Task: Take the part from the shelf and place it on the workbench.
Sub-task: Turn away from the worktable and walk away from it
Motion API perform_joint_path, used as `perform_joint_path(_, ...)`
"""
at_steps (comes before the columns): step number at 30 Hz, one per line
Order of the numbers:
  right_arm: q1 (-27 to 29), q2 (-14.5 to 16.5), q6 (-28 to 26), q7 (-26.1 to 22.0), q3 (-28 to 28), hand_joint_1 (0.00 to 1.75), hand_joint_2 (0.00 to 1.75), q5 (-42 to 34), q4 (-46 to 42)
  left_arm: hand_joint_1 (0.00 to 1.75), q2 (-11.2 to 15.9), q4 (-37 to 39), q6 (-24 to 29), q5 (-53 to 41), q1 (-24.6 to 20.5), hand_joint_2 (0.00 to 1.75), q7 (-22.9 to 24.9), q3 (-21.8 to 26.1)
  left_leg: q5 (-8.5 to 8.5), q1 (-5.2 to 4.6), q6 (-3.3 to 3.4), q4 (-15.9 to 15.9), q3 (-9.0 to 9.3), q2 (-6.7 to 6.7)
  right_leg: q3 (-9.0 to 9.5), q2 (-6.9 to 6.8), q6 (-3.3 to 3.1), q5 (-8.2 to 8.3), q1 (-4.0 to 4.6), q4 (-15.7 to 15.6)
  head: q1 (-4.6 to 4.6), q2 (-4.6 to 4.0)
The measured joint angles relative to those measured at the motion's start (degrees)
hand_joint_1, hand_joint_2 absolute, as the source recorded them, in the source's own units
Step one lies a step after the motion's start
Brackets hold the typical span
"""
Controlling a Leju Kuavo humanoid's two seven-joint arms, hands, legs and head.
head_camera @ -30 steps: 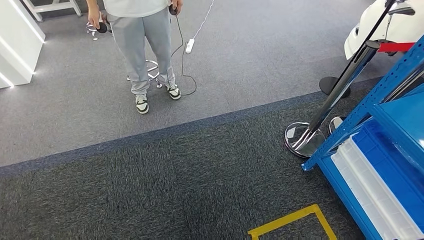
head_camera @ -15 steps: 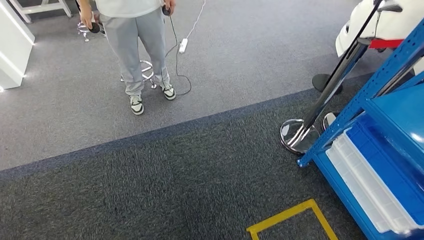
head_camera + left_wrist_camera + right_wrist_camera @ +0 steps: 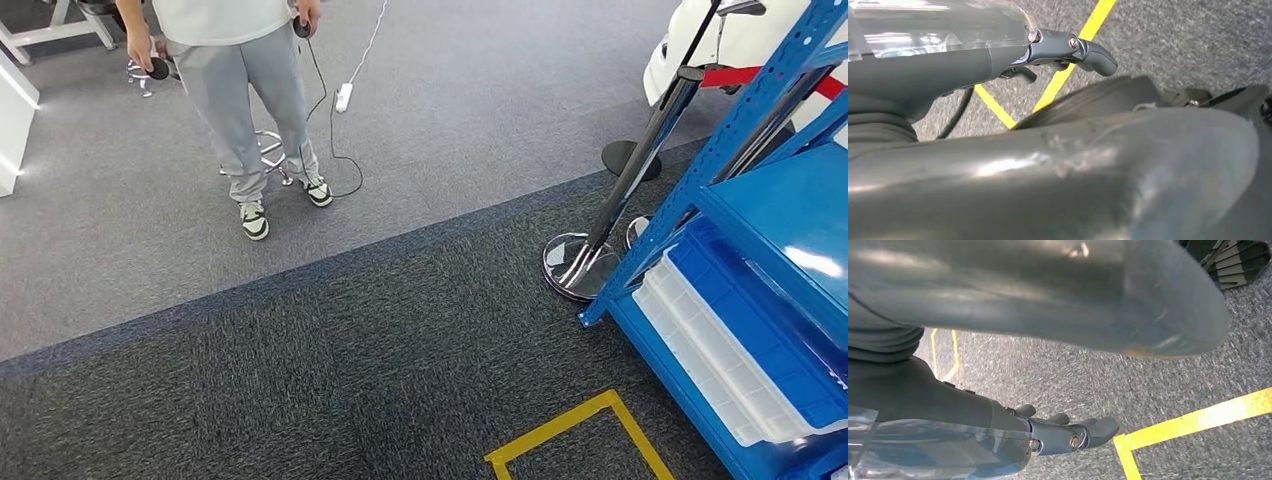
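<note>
While the blue shelf (image 3: pixel 760 250) stands at my right with its white tray (image 3: pixel 715 360) on the lower level, I cannot make out the part itself; it is either hidden in the tray or too small to tell. My left robot hand (image 3: pixel 1068 50) hangs over the carpet (image 3: pixel 300 370) and the yellow floor marking (image 3: pixel 560 430), fingers loosely apart, holding nothing. My right robot hand (image 3: pixel 1068 432) hangs likewise, empty and slightly curled. I judge that a part kept in such a tray would be rigid, fairly light and perhaps smooth, so I would take it across its widest firm sides. A person (image 3: pixel 240 90) stands well apart.
</note>
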Motion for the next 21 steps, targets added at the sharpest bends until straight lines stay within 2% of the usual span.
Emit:
perform_joint_path(3, 0.1, 0.0, 0.0, 0.0, 0.0, 0.0, 0.0, 0.0, 0.0, 0.0, 0.0, 0.0, 0.0, 0.0, 0.0, 0.0, 0.0, -0.2, 0.32, -0.14, 0.85, -0.8, 0.19, 0.27, -0.14, 0.15, 1.15, -0.01, -0.18, 0.0, 0.02, 0.0)
perform_joint_path(4, 0.1, 0.0, 0.1, 0.0, 0.0, 0.0, 0.0, 0.1, 0.0, 0.0, 0.0, 0.0, 0.0, 0.0, 0.0, 0.0, 0.0, -0.3, 0.65, -0.05, 1.26, -1.3, 0.33, 0.49, -0.48, -0.2, 1.41, -0.65, -0.2, 0.8, 0.07, 0.0)
perform_joint_path(5, 0.1, 0.0, 0.1, 0.0, 0.0, 0.0, 0.0, 0.2, 0.0, 0.0, 0.0, 0.0, -0.1, 0.0, 0.0, 0.0, 0.0, -0.3, 0.97, 0.07, 1.6, -1.7, 0.43, 0.75, -1.31, -0.6, 1.61, -1.93, -0.2, 2.6, 0.11, 0.0)
perform_joint_path(8, 0.1, 0.0, 0.1, -0.1, 0.0, 0.0, 0.0, 0.7, 0.0, 0.0, 0.1, 0.0, -0.4, 0.3, 0.1, 0.0, 0.0, -0.3, 1.23, 0.02, 1.97, -1.9, 0.27, 1.54, -6.22, -1.41, 1.99, -7.31, -0.37, 13.1, 0.21, 0.0)
perform_joint_path(9, 0.1, 0.0, 0.1, -0.2, 0.0, 0.0, 0.0, 0.9, 0.0, 0.0, 0.1, 0.0, -0.6, 0.4, 0.2, 0.0, 0.0, -0.3, 1.2, -0.01, 1.97, -1.8, 0.22, 1.78, -7.27, -1.48, 2.13, -7.79, -0.44, 15.3, 0.22, 0.0)
perform_joint_path(10, 0.1, 0.0, 0.1, -0.2, 0.0, 0.0, 0.0, 1.0, 0.0, 0.0, 0.2, 0.0, -0.7, 0.4, 0.2, 0.0, 0.0, -0.3, 1.15, -0.02, 1.93, -1.7, 0.22, 1.97, -7.24, -1.6, 2.23, -7.08, -0.52, 15.3, 0.22, 0.0)
perform_joint_path(11, 0.2, 0.1, 0.0, -0.2, 0.0, 0.0, 0.0, 1.2, 0.0, 0.0, 0.2, 0.0, -0.8, 0.5, 0.3, 0.0, 0.0, -0.3, 1.07, 0.0, 1.85, -1.7, 0.27, 2.11, -6.13, -1.78, 2.29, -5.47, -0.59, 13.2, 0.22, 0.0)
perform_joint_path(13, 0.2, 0.0, -0.1, -0.1, 0.0, 0.0, 0.0, 1.4, 0.0, 0.0, 0.3, 0.0, -1.0, 0.5, 0.3, 0.0, 0.0, -0.3, 0.75, -0.1, 1.44, -1.3, 0.35, 2.36, -2.12, -2.74, 2.15, -1.86, -0.62, 5.4, 0.23, 0.0)
perform_joint_path(15, 0.1, 0.1, -0.1, -0.1, 0.0, 0.0, 0.0, 1.6, 0.0, 0.0, 0.3, 0.0, -1.0, 0.5, 0.3, 0.0, -0.1, -0.3, 0.36, -0.34, 0.86, -0.9, 0.32, 2.57, 0.19, -3.31, 1.59, -0.5, -0.45, 0.5, 0.16, 0.0)
perform_joint_path(19, 0.1, 0.3, -0.3, 0.0, 0.0, 0.0, 0.0, 2.4, 0.0, 0.0, 0.6, 0.0, -1.0, 0.8, 0.3, 0.0, -0.5, -0.3, -0.5, -0.23, -0.33, 0.1, 0.21, 2.66, 0.27, -2.72, 0.26, -0.34, -0.32, -0.1, 0.1, 0.0)
perform_joint_path(21, 0.0, 0.4, -0.4, 0.0, 0.0, 0.0, 0.0, 2.5, 0.0, 0.0, 0.8, 0.0, -1.1, 1.0, 0.3, 0.0, -0.7, -0.2, -3.48, 0.01, -0.95, 4.5, -1.67, 2.06, 0.29, -2.51, -0.36, -0.12, -0.48, -0.4, -0.02, 0.0)
